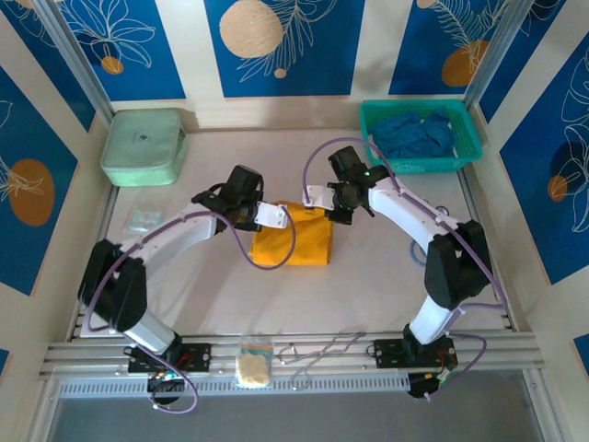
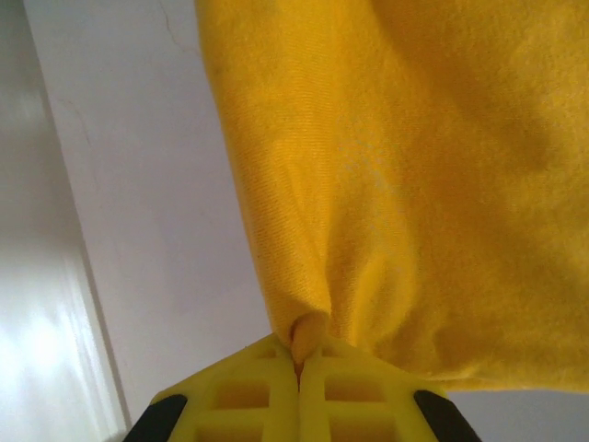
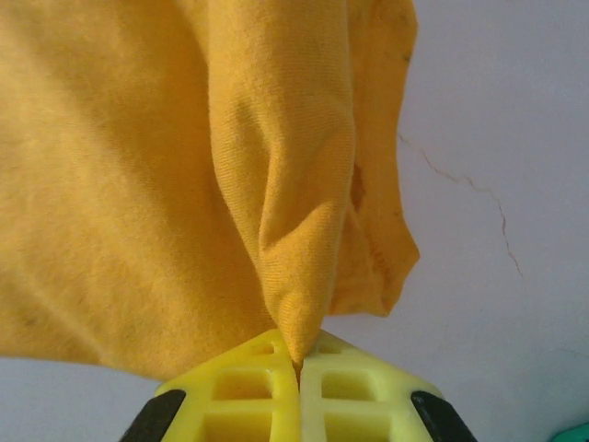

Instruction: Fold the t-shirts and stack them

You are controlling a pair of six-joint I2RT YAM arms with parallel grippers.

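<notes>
The mustard-orange t-shirt (image 1: 293,237) hangs folded at the middle of the table, held up by its two top corners. My left gripper (image 1: 273,215) is shut on its left corner; in the left wrist view the cloth (image 2: 405,166) bunches into the closed yellow fingertips (image 2: 267,382). My right gripper (image 1: 319,196) is shut on the right corner, where a fold of shirt (image 3: 285,203) tapers between its fingertips (image 3: 342,379). Deep blue t-shirts (image 1: 412,136) lie crumpled in the teal basket (image 1: 421,164) at the back right.
A pale mint-green box (image 1: 143,145) lies at the back left. A small clear packet (image 1: 143,219) rests on the table left of the left arm. A sponge-like pad (image 1: 253,366) and a wire piece (image 1: 317,350) sit on the front rail.
</notes>
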